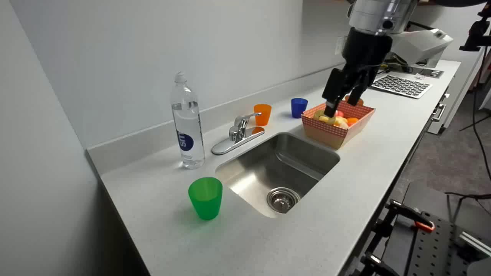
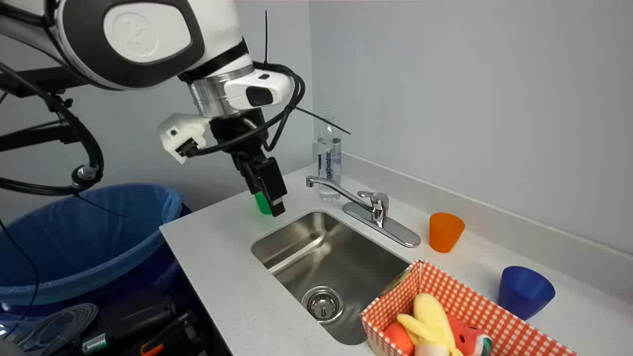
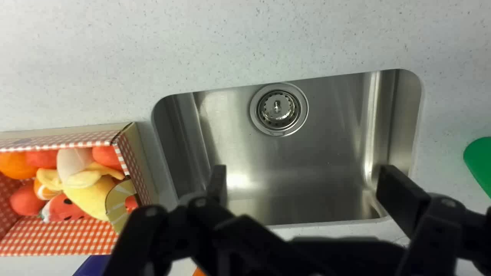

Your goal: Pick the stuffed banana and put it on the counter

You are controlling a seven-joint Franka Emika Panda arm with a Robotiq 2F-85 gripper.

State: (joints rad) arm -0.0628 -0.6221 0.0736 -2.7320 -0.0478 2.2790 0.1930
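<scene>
While the tool (image 3: 302, 181) hangs above the sink (image 3: 337, 153): the plush banana (image 3: 90, 191) lies well apart from it, in the gingham-lined basket (image 3: 57, 234), at the end nearest the sink.
Tool jaws: wide apart, clamped on nothing.
Way to the banana: leftward in the wrist view, past the sink's basket-side edge, and lower than the tool, as an exterior view shows.
Banana's long axis: slantwise across the basket's width, the cream end on the side away from the blue cup (image 2: 525, 292), the yellow end on the side nearer it.
Jaw line: roughly along the basket's length, so, by my reading, a slight turn of the tool should let the jaws straddle the banana.
Banana's neighbours: a plush watermelon slice (image 3: 61, 209) lies right beside it, seemingly touching; a lemon-print cutout (image 3: 119, 203) overlaps its yellow end in the wrist view and may foul a descending jaw.
Goal surface (image 3: 96, 76): it carries the basket; the banana is not yet set on it.
</scene>
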